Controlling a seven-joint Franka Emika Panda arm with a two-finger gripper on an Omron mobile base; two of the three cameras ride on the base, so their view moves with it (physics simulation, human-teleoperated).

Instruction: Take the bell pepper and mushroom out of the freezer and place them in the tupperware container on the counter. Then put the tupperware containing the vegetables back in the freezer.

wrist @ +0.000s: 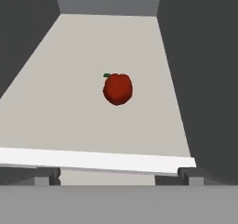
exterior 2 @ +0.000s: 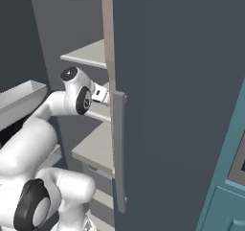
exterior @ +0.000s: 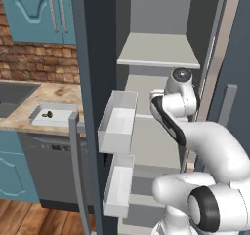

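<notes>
We see the freezer (exterior: 93, 58) standing open, its door swung toward the left with two white door bins (exterior: 118, 119) facing the pale inner shelves (exterior: 161, 51). Our arm (exterior: 205, 146) reaches from the lower right of the left base view into the freezer's middle level, its wrist just under the upper shelf. In the hand view the pepper (wrist: 117, 88) lies alone near the middle of a pale shelf (wrist: 65, 102), red with a small green stem at its upper left, well ahead of the tool (wrist: 119, 175) and not touched by it. The tool's two dark fingertips (wrist: 45, 176) stand far apart at the bottom corners of that view, spread wide with nothing between them. Dark freezer walls flank the shelf on both sides. Out on the bench (exterior: 53, 93), left of the freezer door, the container (exterior: 51, 114) sits near the front edge, beside the dark sink (exterior: 12, 96), and a small dark mushroom (exterior: 48, 114) lies inside it. Below the bench is a dark grey dishwasher (exterior: 46, 168), with teal cabinets (exterior: 41, 9) above a brick wall (exterior: 39, 61). In the right base view the freezer's other door (exterior 2: 177, 91) with its long bar handle (exterior 2: 119, 151) hides most of the interior, and the wrist (exterior 2: 81, 96) passes behind its edge.
</notes>
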